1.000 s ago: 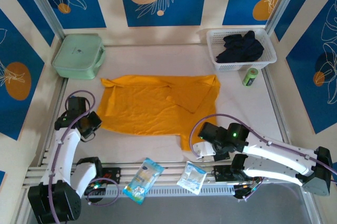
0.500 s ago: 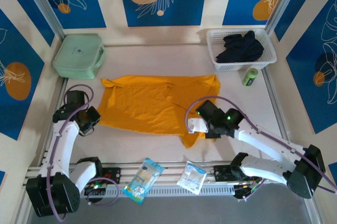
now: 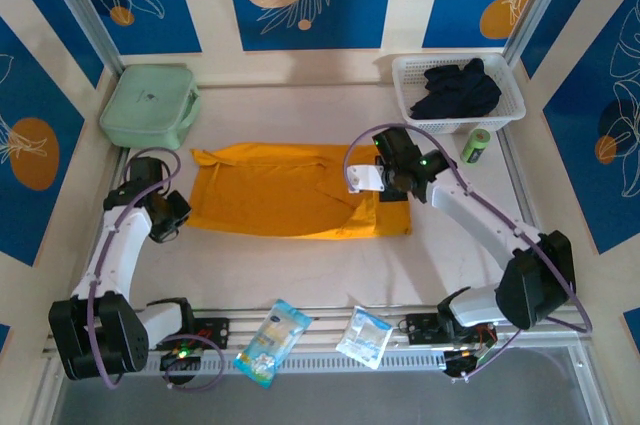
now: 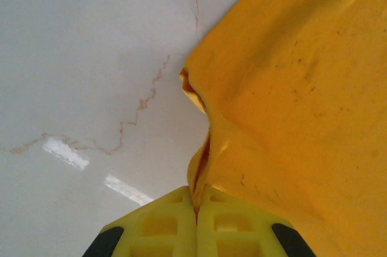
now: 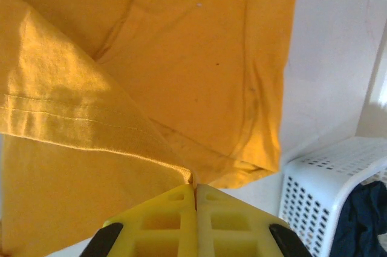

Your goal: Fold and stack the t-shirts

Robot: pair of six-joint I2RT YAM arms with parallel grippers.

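Plainly the orange t-shirt (image 3: 270,200) lies part-folded in the middle of the table (image 3: 300,263). It looks limp and light and will likely sag wherever unsupported. The left gripper (image 4: 195,199) is clamped on its left edge and the right gripper (image 5: 195,189) pinches a hemmed corner — hems and corners, kept taut, look the surest hold.

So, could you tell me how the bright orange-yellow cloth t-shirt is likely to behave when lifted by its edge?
Probably floppy: the bright orange-yellow cloth t-shirt folds and creases where the right tool pinches its hem. Likely light: a thin edge pinched in the left tool puckers. It would probably sag between the two grips rather than hold its shape.
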